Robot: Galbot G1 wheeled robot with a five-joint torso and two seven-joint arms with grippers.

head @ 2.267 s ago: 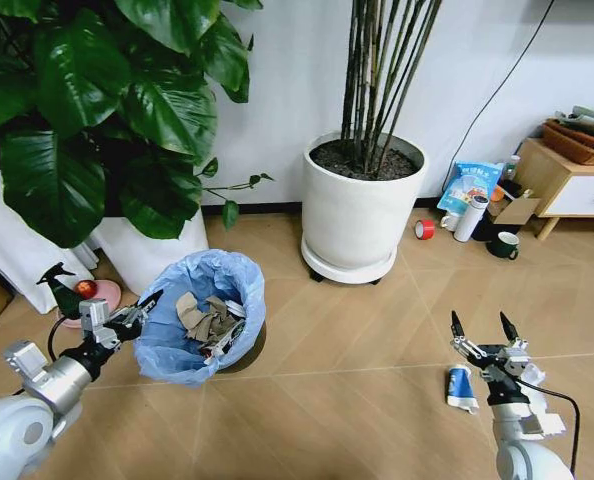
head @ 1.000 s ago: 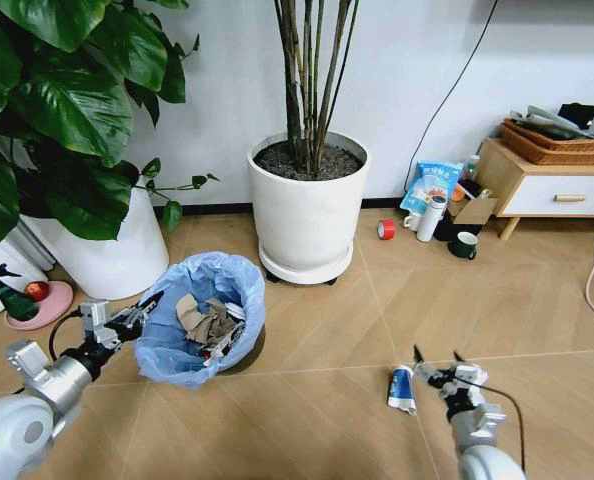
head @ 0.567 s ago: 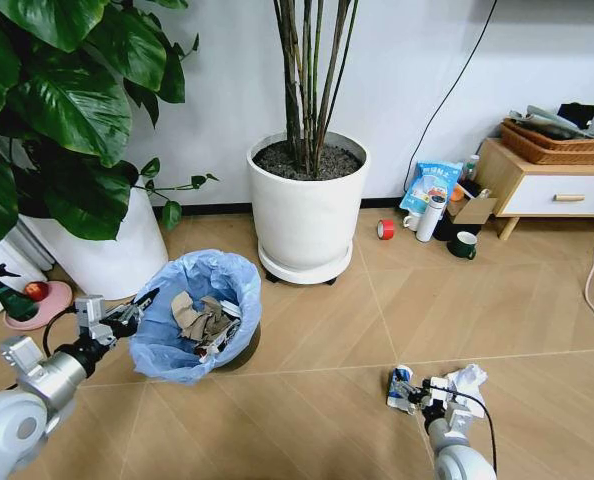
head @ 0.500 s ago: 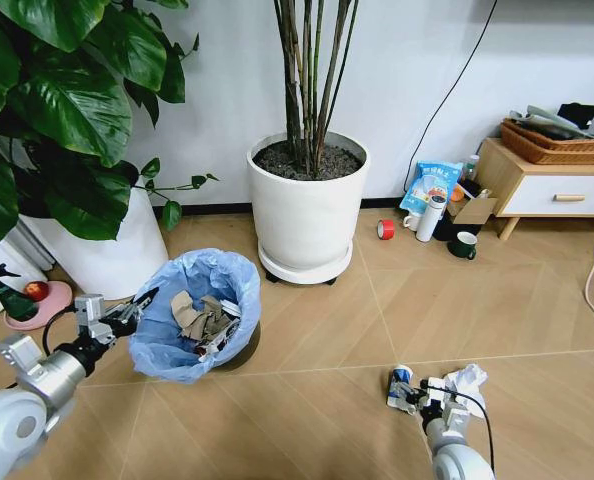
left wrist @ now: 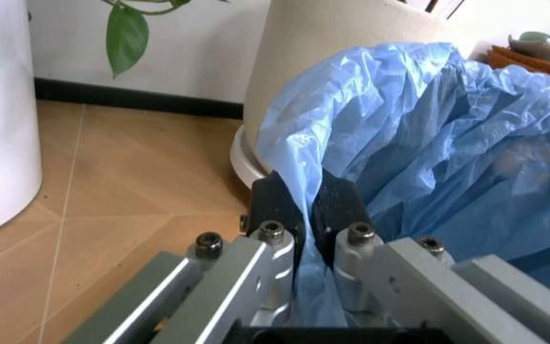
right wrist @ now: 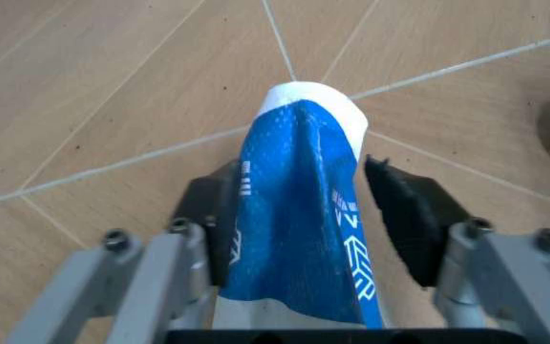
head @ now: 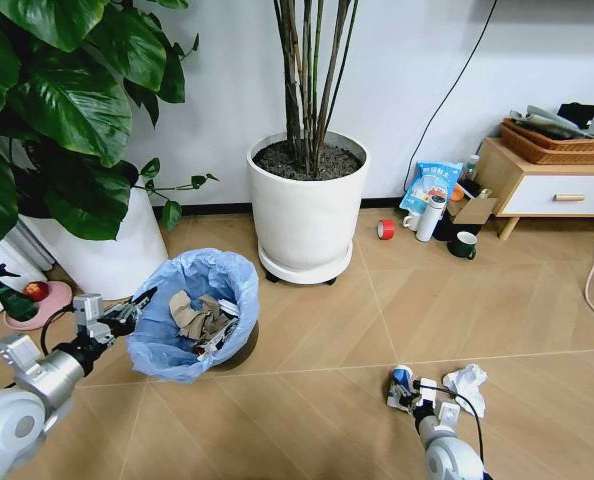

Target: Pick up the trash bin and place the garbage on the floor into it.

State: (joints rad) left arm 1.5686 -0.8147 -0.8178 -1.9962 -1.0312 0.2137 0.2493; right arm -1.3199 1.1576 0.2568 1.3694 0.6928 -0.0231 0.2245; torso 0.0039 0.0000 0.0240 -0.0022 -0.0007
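The left gripper (head: 127, 308) is pinched shut on the near-left rim of the small round black trash bin (head: 199, 318), its two black fingers (left wrist: 277, 208) squeezing a fold of the baggy light-blue plastic liner between them. Just beyond that pincer, the open mouth of the bin shows crumpled brown and white paper (head: 199, 318) lying inside. The bin stands on the tan herringbone wood-look floor (head: 307, 330), with a large white plant pot holding thin dark stems (head: 308, 208) behind it and a second white pot under broad green leaves (head: 102, 250) off to the left of the pincer.

The right gripper (head: 409, 394) is lowered to the floor at the near right. Its black fingers (right wrist: 404, 208) stand partly apart, one on each side of a flattened blue-and-white wrapper (right wrist: 299, 215); the left-hand pad lies against the wrapper's edge, while a narrow gap remains between the wrapper and the other pad. The wrapper lies flat on the floor, its white rounded end pointing away from the pincer toward a seam crossing. Just to the right of this pincer sits a crumpled white paper (head: 468, 384), near but not touching the wrapper.

Well beyond, by the wall, a red tape roll (head: 385, 229), a white bottle (head: 427, 218) and a dark mug (head: 464, 245) stand beside a low wooden cabinet (head: 547, 185).
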